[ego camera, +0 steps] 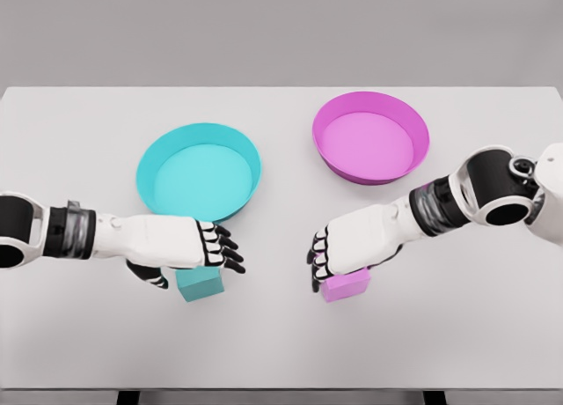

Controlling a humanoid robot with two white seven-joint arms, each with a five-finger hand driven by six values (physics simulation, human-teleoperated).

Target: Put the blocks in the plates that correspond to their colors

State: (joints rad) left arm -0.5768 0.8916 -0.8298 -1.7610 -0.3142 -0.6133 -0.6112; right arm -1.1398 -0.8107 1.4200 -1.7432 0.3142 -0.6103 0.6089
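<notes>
On the white table, which has a smooth matte top, two round plates stand toward the far side. The cyan plate is left of centre, a shallow bowl shape w/ a raised rim and a flat glossy bottom. The magenta plate is right of centre and a bit farther, same shape, also plastic-looking.

Near side: two small blocks w/ flat faces and sharp edges. The cyan block lies just near the cyan plate, apart from its rim. The left hand is over it (white shell, black finger joints); the fingers are curled loosely and point right, the thumb is down at the left side of the block. Whether it really grips the block or only covers it, I cannot tell.

The magenta block lies near and left of the magenta plate, well apart from it. The right hand is over it, fingers bent down at the block's left side, palm covering its top. Contact seems likely, but a firm hold I cannot confirm.

Both forearms come in low from the sides.
</notes>
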